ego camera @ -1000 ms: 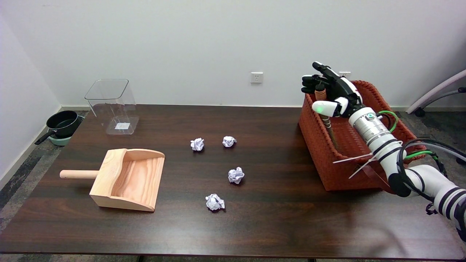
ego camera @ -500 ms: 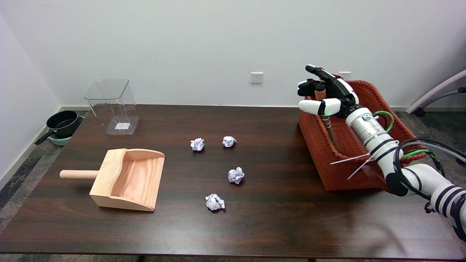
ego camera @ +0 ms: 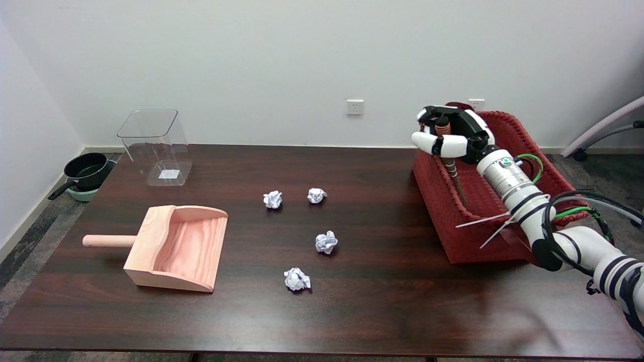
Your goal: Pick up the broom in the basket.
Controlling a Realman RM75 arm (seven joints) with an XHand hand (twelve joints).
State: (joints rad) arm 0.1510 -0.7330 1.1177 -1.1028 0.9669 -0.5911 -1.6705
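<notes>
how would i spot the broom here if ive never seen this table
Find the red woven basket at the table's right end. At its far left corner a thin brown stick with a ringed top pokes up: the broom. The right hand curls its fingers around it.

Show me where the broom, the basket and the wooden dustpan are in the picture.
broom (ego camera: 443, 129): head view, on the ribbed top of its handle, between the hand's fingers.
basket (ego camera: 433, 183): head view, on its woven left wall.
wooden dustpan (ego camera: 183, 246): head view, on the inner floor of its scoop.
</notes>
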